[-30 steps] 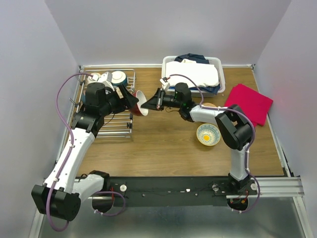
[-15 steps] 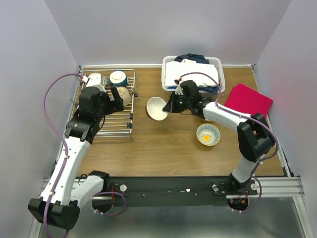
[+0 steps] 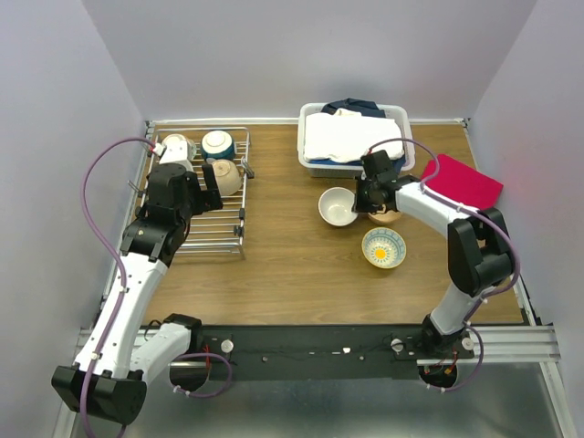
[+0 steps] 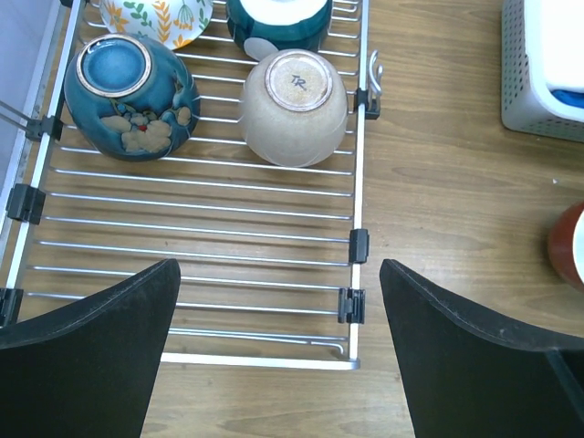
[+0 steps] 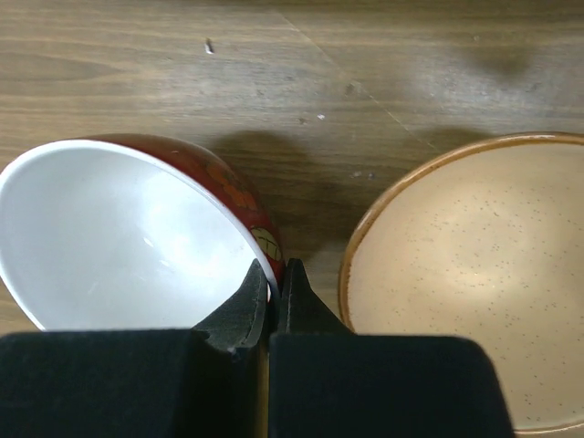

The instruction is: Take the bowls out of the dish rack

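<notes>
Red bowl [image 5: 137,246] off the dish rack [image 4: 356,182], pinched in the right tool [image 5: 272,274]; four bowls left in the rack.

The right tool is closed on the red bowl's rim, one finger inside and one outside, well right of the rack and just beside a tan bowl [image 5: 456,283] on the desk [image 3: 292,265]. The left tool [image 4: 278,274] hangs fully spread and empty over the rack's near end. At the rack's far end sit a blue bowl [image 4: 132,96] and a cream bowl [image 4: 294,105], both upside down, with a floral bowl [image 4: 155,14] and a dark green bowl [image 4: 278,18] behind them. Judged: glazed ceramic, stiff, slick and chippable. Inverted bowls are best taken across the body or foot ring, upright ones by the rim. The only legible writing is a mark like "TR" on the cream bowl's base.
</notes>
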